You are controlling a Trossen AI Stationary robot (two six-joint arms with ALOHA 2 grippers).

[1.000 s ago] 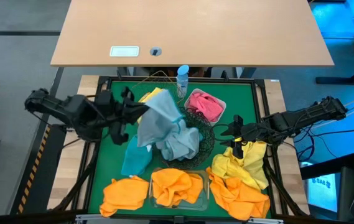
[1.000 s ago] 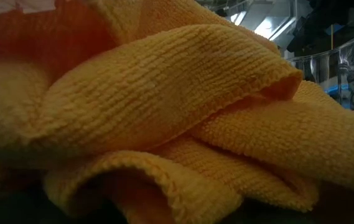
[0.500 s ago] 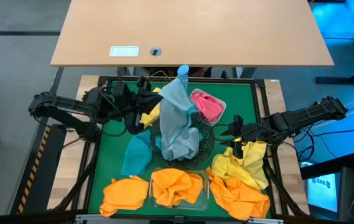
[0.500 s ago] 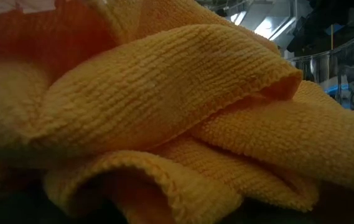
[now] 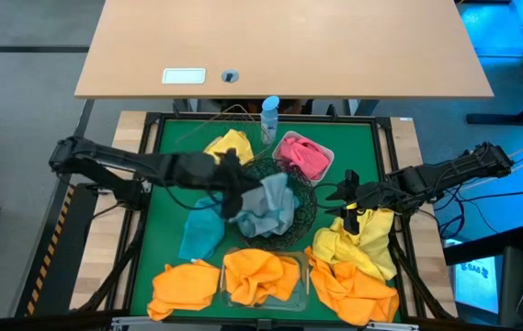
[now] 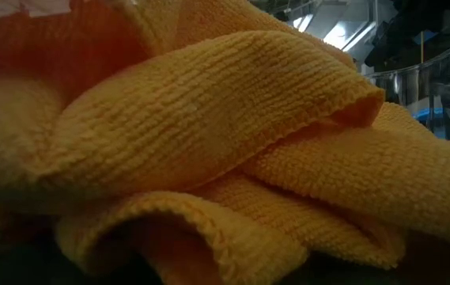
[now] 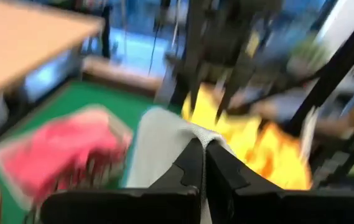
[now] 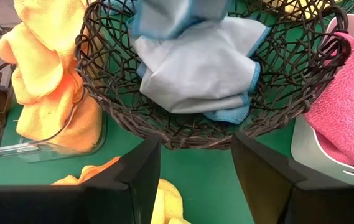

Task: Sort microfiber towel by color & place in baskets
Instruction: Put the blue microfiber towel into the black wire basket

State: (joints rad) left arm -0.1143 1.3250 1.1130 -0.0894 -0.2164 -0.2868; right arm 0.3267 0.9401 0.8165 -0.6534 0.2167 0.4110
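Observation:
A grey towel (image 5: 270, 204) lies bunched in the round black wire bowl (image 5: 305, 195) at mid table. My left gripper (image 5: 235, 191) is shut on it at the bowl's left rim. A teal towel (image 5: 201, 230) lies on the green mat just left of the bowl. A yellow towel (image 5: 229, 145) sits in the copper wire basket and a pink towel (image 5: 302, 156) in the white tray. Orange towels (image 5: 261, 274) fill the clear tub. My right gripper (image 5: 339, 196) waits open to the right of the bowl, over the mat, with nothing between its fingers. My left gripper pinches a raised fold of the grey towel (image 7: 192, 132) between its two shut fingers (image 7: 189, 163). It comes slanting down from the table's left. The rest of the towel lies slack in the bowl beyond the fingers.
More orange towels lie at the near left (image 5: 183, 290) and near right (image 5: 353, 290), with a yellow towel (image 5: 358, 239) under the right arm. A blue-capped bottle (image 5: 270, 118) stands at the far edge. An orange towel (image 6: 209, 150) fills the low view.
My left gripper has carried the grey towel toward the table's right and then down and toward the near edge, staying shut on it. The towel first hung tall over the bowl and has now sunk into a heap inside it.

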